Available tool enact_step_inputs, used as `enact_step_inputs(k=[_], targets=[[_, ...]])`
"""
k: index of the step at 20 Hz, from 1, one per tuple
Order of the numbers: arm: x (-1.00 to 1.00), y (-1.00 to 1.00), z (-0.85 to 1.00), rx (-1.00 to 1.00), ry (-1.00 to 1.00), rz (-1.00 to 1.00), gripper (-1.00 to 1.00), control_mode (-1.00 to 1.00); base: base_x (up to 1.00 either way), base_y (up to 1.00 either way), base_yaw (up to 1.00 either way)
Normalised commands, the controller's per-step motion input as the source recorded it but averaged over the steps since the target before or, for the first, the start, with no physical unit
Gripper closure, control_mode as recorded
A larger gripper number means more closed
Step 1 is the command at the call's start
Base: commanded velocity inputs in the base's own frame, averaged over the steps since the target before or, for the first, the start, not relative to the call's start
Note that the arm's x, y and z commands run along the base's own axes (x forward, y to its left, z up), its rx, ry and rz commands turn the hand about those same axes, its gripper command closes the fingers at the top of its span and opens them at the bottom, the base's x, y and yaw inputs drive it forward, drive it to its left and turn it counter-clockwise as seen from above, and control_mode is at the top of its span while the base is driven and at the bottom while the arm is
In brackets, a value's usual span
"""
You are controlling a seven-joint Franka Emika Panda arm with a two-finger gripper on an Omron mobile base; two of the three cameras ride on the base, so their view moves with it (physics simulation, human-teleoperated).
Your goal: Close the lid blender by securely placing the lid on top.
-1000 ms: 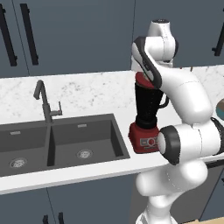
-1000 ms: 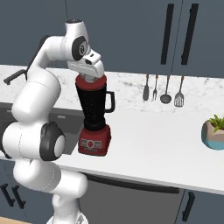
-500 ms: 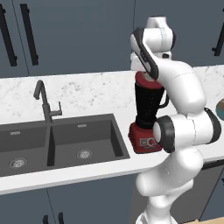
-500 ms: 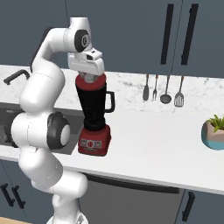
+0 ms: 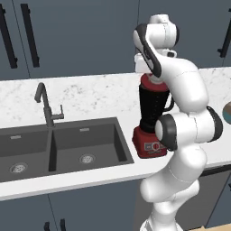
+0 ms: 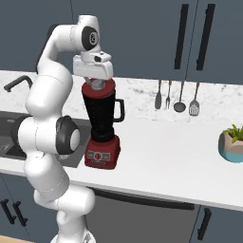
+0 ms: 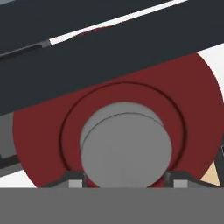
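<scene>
Blender (image 5: 151,118) sits on the white bench (image 5: 90,97) just right of the double sink (image 5: 58,146) in our left base view, dark jar upright on its red base; the red lid (image 5: 153,84) is on the jar's top, with the hand directly above it. Right base view: same blender (image 6: 101,124), handle facing right, lid (image 6: 98,88) seated on the jar rim, pincer (image 6: 95,83) down on the lid's centre; utensils (image 6: 179,96) hang on the wall behind and a potted plant (image 6: 232,142) stands well apart at the right edge. Hand view: we look straight down on the lid (image 7: 48,131), the fingertips (image 7: 74,180) flank its grey centre knob at either side, so we read the pincer as open around the knob.
</scene>
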Motion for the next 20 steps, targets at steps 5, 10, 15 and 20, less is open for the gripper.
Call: enact_step_inputs(k=[5, 10, 15, 20], targets=[[-0.08, 0.06, -0.2, 0.02, 0.08, 0.0, 1.0, -1.0, 0.0, 0.0, 0.0], [0.03, 0.19, -0.16, 0.26, 0.08, 0.0, 1.0, -1.0, 0.0, 0.0, 0.0], [-0.1, 0.13, 0.01, 0.08, -0.04, 0.0, 1.0, -1.0, 0.0, 0.0, 0.0], [-0.97, 0.28, 0.01, -0.07, -0.41, 0.07, 1.0, -1.0, 0.0, 0.0, 0.0]])
